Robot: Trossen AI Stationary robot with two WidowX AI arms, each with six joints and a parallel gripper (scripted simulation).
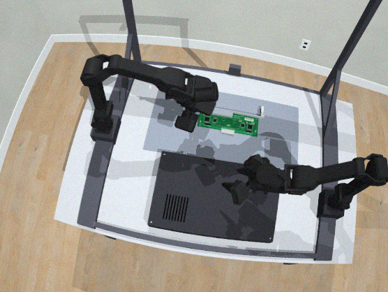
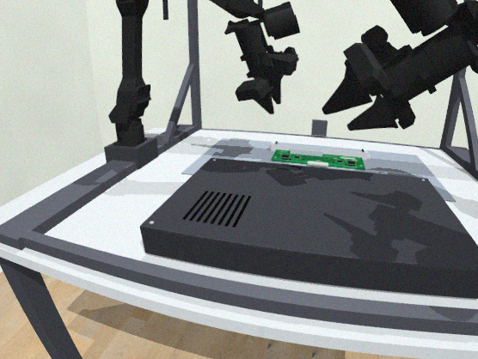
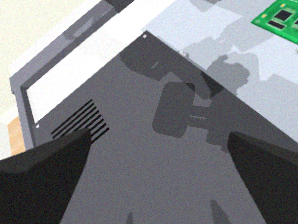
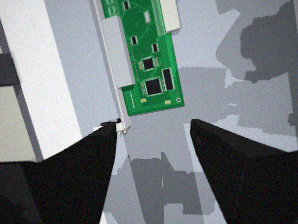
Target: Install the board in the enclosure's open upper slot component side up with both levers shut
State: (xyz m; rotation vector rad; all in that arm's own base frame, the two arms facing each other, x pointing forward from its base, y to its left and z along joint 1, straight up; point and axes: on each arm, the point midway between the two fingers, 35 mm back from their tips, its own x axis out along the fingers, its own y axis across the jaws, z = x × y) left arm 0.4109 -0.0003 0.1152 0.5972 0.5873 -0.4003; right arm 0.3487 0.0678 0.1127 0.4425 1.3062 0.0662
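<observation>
The green board (image 1: 228,123) lies component side up on a grey mat (image 1: 279,119) behind the black enclosure (image 1: 213,195). Its white panel runs along the far edge. My right gripper (image 1: 188,122) hangs above the board's left end, open and empty. In the right wrist view its fingers frame the mat just off the board's end (image 4: 145,55), near a small lever (image 4: 120,127). My left gripper (image 1: 237,190) is wide open and empty, high above the enclosure's lid (image 3: 150,165). The enclosure's slot is hidden.
The enclosure (image 2: 309,219) stands flat near the bench's front, with its vent grille (image 2: 217,208) at the left. Dark frame posts (image 1: 329,98) rise at the back corners. A small grey block (image 1: 234,68) stands at the back edge.
</observation>
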